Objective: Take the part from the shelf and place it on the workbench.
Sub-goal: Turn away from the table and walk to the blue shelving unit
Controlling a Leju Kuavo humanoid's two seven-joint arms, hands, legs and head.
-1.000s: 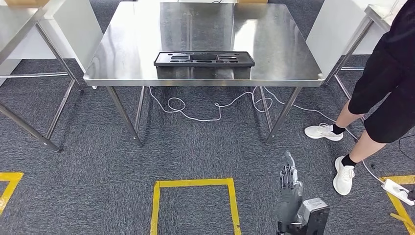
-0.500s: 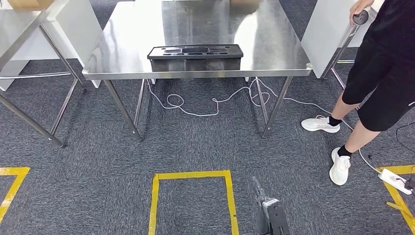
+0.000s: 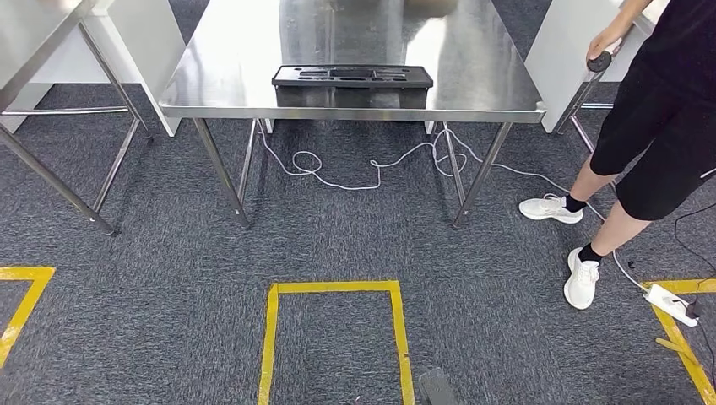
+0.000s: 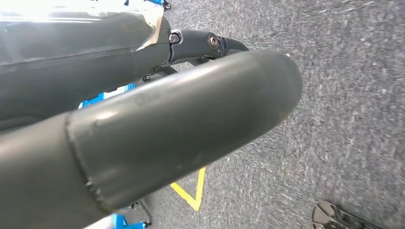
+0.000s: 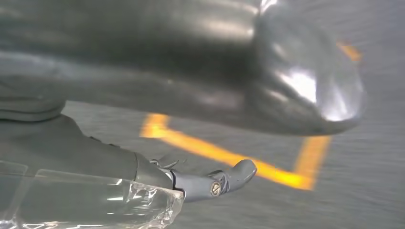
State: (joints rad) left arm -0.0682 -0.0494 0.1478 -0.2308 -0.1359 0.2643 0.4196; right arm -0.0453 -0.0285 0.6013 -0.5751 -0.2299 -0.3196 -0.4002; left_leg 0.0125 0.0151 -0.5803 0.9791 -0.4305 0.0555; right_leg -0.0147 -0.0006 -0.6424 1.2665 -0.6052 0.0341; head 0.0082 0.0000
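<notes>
Hands: the left hand [image 4: 157,129] hangs over the carpet, thumb and one dark finger apart with nothing between them; the right hand [image 5: 200,95] hangs over the yellow floor marking [image 3: 334,291], also holding nothing, its fingers apart as far as they show.
Floor: grey carpet with the yellow taped square just ahead of the robot, a white cable [image 3: 371,173] looping under the table beyond it.
Person: someone in black shorts and white shoes [image 3: 654,143] stands to the right, one hand on a small dark object at the corner of a side table.
Workbench: a steel table [image 3: 219,80] stands straight ahead, its top shiny.
Part: the black tray [image 3: 352,78] lies flat on the workbench near its front edge, roughly centred, well apart from both hands.
Handling: it looks like stiff moulded plastic, probably light, long and shallow with recesses; likely it flexes a little if lifted by one end, so take hold at both short ends or along the raised rim.
Progress: judging by where the tray lies, the placing looks done.
</notes>
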